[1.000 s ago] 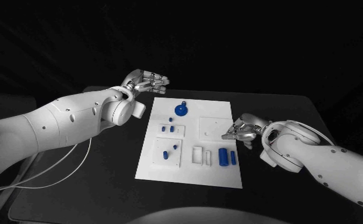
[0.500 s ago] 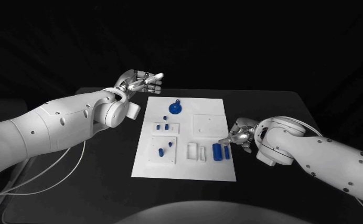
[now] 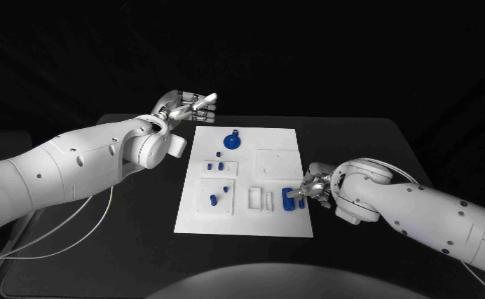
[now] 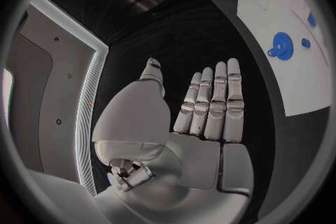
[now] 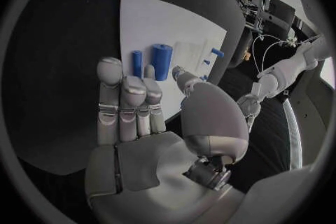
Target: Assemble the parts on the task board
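The white task board lies in the middle of the table. At its near right lie a thick blue cylinder and a thin one. My right hand hovers at the board's right edge just beside them, holding nothing. In the right wrist view its fingers are partly curled close to the thick cylinder and the thin one. My left hand is raised off the board's far left corner, flat and empty. A blue round part lies at the far end.
Small blue pegs stand in a white block on the board's left side, another peg nearer. Two white blocks lie near the cylinders. A white cable trails over the table's left. Bare black table lies right of the board.
The whole picture has shifted with the camera. Relative to the board, my right hand has moved nearer along the right edge and now sits beside the blue cylinders. My left hand stays raised.
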{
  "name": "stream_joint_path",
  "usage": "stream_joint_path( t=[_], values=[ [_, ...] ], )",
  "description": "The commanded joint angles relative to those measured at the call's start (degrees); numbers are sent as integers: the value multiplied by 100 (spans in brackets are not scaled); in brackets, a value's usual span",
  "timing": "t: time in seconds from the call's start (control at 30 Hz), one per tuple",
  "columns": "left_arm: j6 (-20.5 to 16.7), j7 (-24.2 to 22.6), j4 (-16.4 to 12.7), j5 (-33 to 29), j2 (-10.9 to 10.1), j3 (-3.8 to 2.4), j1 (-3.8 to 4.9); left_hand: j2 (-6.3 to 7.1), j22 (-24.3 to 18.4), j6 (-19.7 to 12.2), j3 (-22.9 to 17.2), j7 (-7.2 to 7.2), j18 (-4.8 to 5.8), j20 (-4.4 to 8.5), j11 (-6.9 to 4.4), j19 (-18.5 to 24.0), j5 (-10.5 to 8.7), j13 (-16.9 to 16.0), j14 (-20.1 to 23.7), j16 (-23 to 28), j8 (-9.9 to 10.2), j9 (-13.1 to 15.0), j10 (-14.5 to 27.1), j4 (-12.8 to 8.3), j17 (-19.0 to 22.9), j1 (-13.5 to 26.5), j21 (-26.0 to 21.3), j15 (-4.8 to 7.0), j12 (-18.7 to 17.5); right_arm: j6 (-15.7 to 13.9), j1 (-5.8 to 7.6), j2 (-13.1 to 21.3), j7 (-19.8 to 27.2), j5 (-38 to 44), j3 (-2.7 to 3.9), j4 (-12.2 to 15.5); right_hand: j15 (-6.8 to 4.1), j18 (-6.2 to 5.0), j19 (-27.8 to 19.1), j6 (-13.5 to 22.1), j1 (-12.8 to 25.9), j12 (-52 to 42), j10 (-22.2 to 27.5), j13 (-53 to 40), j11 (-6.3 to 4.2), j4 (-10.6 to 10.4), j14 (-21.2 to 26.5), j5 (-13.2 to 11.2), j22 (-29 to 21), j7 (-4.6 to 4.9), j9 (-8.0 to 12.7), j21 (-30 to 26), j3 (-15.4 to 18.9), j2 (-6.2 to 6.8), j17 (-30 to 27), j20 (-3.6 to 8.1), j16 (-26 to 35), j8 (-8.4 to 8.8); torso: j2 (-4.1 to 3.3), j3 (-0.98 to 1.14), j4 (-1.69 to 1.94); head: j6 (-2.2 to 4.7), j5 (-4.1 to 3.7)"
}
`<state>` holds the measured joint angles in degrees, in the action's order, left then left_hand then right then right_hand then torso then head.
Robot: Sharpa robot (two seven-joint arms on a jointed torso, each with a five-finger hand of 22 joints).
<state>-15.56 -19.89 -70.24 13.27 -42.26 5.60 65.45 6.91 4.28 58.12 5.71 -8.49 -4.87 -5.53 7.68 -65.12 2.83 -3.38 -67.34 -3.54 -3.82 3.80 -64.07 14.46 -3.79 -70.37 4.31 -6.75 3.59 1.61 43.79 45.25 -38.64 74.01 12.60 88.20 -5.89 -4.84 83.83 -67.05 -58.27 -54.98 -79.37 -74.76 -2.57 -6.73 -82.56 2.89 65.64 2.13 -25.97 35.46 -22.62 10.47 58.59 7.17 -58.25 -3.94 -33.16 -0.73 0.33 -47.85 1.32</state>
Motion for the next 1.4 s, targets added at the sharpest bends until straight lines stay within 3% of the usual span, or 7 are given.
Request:
stream_joint_path(
  t=[0.03, 0.2, 0.37, 1.03, 1.27, 1.3, 1.4],
  values=[
    [88, -81, -20, -54, 3, -4, -2, 53, -7, -35, 23, -5, 34, -22, -1, 29, -13, -1, 28, -1, 11, 2, 36, 143, 6, -58, -13, 1, -19, 154, -4, -41, -88, 105, -68, -50, -4, 80, 275, 17, 85, -27, -43, -18, -7, -62, -48, -12, 15, 5, 13, 28, 20, 20, 10, 19, 8, 27, -13, 4, 3, -12, -4],
    [94, -85, -28, -59, 2, -4, -2, 55, -8, -26, 32, -3, 35, -24, 2, 34, -13, 0, 36, -1, 9, 3, 40, 171, 6, -51, -15, -2, -19, 137, -4, -133, -85, 126, -161, -134, -4, 79, 274, 19, 86, -18, -41, -26, -7, -73, -49, -12, 20, 5, 16, 29, 31, 27, 16, 19, 7, 26, -20, 8, 1, -19, -3],
    [100, -84, -33, -60, 5, -4, -1, 55, -8, -25, 30, -3, 35, -25, 2, 36, -13, 0, 40, -1, 10, 3, 43, 166, 6, -57, -15, -3, -20, 81, -4, -226, -73, 178, -194, -191, -3, 79, 279, 20, 62, 33, -64, -103, -6, -119, -54, -12, 65, 6, 33, 16, 42, 47, 52, 16, 26, 21, -23, 7, 8, -36, 3],
    [213, 0, -22, -63, 19, -4, -1, 58, -8, -58, 21, -15, 33, -34, 17, 55, -13, 0, 65, 0, 17, -1, 80, 171, 6, -40, -16, -13, -20, 25, -3, -579, -37, 358, -221, -472, -6, 77, 277, 42, 75, 82, -64, -138, -4, -150, -57, -12, 90, 11, 39, 6, 39, 68, 67, 20, 45, 25, -30, -4, 17, -56, 7],
    [260, 37, -13, -64, 36, -4, -1, 54, -8, -72, 13, -18, 32, -35, 22, 58, -13, 0, 65, -2, 14, 0, 93, 167, 5, -47, -16, -14, -21, 24, 9, -700, -22, 325, -233, -581, 5, 72, 276, 53, -52, 86, -61, -151, 0, 58, -62, 8, 97, 14, 35, -7, -135, 15, 69, 6, 48, 28, -35, -5, 22, -45, 4],
    [267, 41, -12, -64, 39, -4, -1, 43, -8, -72, 6, -19, 31, -37, 21, 59, -13, -1, 66, -1, 12, 1, 93, 163, 5, -52, -15, -15, -19, 20, 14, -714, -21, 320, -242, -598, 7, 67, 276, 60, -78, 81, -60, -156, 1, 154, -63, 88, 102, 14, 32, -6, -199, -20, 65, -1, 49, 29, -34, -6, 23, -45, 2],
    [284, 53, -10, -64, 42, -4, -1, 42, -8, -72, 5, -19, 31, -37, 21, 59, -13, -1, 67, -1, 11, 2, 93, 163, 5, -53, -15, -15, -19, -8, 24, -739, -18, 307, -268, -639, 0, 65, 277, 54, -144, 78, -56, -160, -12, 486, -65, 867, 117, -3, 35, 1, -170, -153, 63, -1, 41, 28, -35, -8, 25, -44, 0]
  ],
)
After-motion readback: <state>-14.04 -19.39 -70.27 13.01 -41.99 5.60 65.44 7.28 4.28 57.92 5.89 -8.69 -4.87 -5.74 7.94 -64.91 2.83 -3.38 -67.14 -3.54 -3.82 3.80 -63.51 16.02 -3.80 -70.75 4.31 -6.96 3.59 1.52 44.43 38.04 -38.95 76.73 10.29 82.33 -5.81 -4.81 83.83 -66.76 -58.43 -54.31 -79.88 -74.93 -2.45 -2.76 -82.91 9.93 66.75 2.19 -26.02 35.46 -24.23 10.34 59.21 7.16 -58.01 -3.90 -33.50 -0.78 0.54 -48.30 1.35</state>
